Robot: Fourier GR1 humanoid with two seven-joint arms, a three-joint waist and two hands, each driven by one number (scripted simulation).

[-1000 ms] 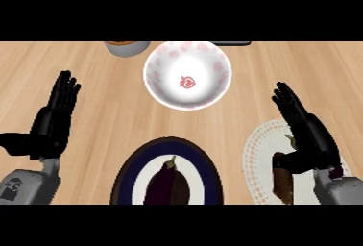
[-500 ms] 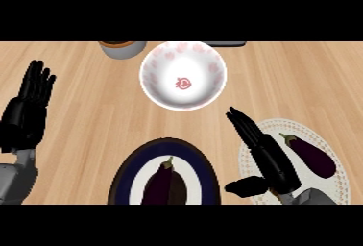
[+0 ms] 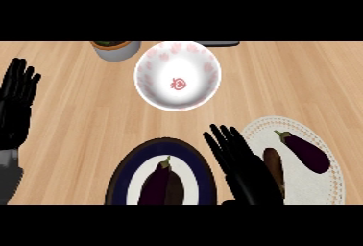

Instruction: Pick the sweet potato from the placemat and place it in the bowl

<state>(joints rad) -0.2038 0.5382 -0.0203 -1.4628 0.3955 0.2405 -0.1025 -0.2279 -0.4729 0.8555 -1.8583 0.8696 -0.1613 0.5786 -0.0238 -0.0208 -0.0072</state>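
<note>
On the placemat (image 3: pixel 319 185), at the counter's right, two long vegetables are seen: a brown sweet potato (image 3: pixel 274 166) lying lengthwise near the mat's left edge, and a purple eggplant (image 3: pixel 306 153) to its right, apart from it. The right hand (image 3: pixel 241 166) is held just left of the sweet potato, over the mat's left edge, with its fingers (image 3: pixel 221 141) straight and spread and nothing held; whether it touches the sweet potato cannot be told. The bowl (image 3: pixel 177 75), white with a red mark at its centre, is set up and to the left of the placemat, well apart from it. A dark-rimmed plate (image 3: pixel 127 168) with a second eggplant (image 3: pixel 159 182) on it is found left of the placemat, below the bowl. A grey pot (image 3: pixel 113 49) is seen further up, left of the bowl. The left hand (image 3: pixel 18 103) is at rest far left of the placemat, open, fingers up.

For the step in hand, the reach, the right hand is best shifted rightward until the sweet potato lies between thumb and fingers, and closed across its narrow width near the middle so that it is carried level. Contact with the eggplant beside it should be avoided.
</note>
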